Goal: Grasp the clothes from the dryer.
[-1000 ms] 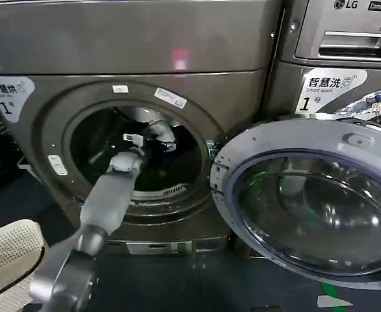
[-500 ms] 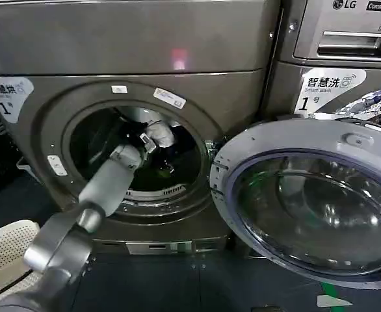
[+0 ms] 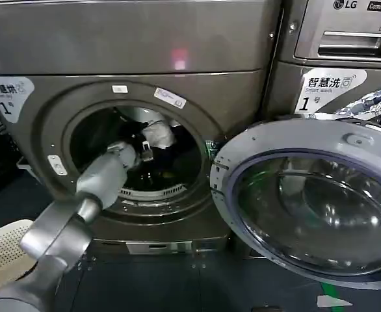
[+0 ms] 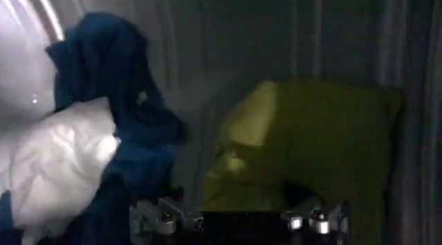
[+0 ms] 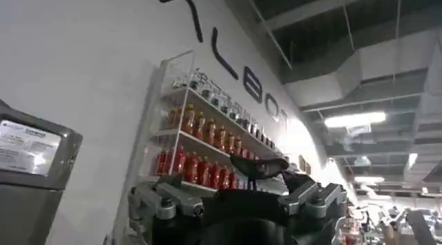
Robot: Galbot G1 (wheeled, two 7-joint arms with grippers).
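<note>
The dark grey-bronze front-loading dryer [image 3: 145,58] is wearing a white "1" label [image 3: 7,93]; its silver neighbour [image 3: 346,39] reads "LG". Three soft garments [image 4: 138,143] — yellow-green, white, navy — are lying inside the drum. The left hand [image 4: 238,222] is hovering spread wide before them, gripping nothing.

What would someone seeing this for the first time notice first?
The left gripper reaching through the dryer opening, its round door swung wide open to the right. Inside the drum lie the clothes: a white piece and a navy one together, and a yellow-green one apart from them.
</note>
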